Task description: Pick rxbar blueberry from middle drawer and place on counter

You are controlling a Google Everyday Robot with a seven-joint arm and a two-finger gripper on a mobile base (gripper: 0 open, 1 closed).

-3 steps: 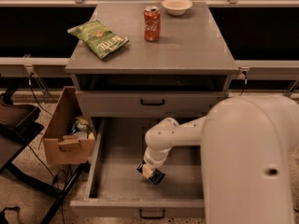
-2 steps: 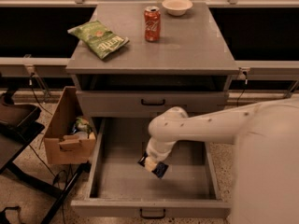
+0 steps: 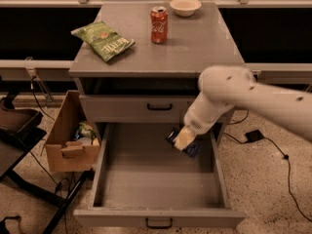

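Note:
My gripper [image 3: 183, 140] is shut on the rxbar blueberry [image 3: 191, 149], a dark blue flat bar, and holds it tilted in the air above the right rear part of the open middle drawer [image 3: 158, 179]. The drawer's grey floor is bare. The white arm [image 3: 243, 94] reaches in from the right. The grey counter [image 3: 195, 48] lies above, behind the gripper.
On the counter stand a green crisp bag [image 3: 103, 40], a red soda can [image 3: 159, 25] and a white bowl [image 3: 185, 6]. A cardboard box [image 3: 73, 140] with items sits on the floor left of the cabinet. A shut drawer front [image 3: 141, 107] is above the open drawer.
The gripper has lifted the bar off the drawer floor and moved it up and to the right. The arm has swung away to the right.

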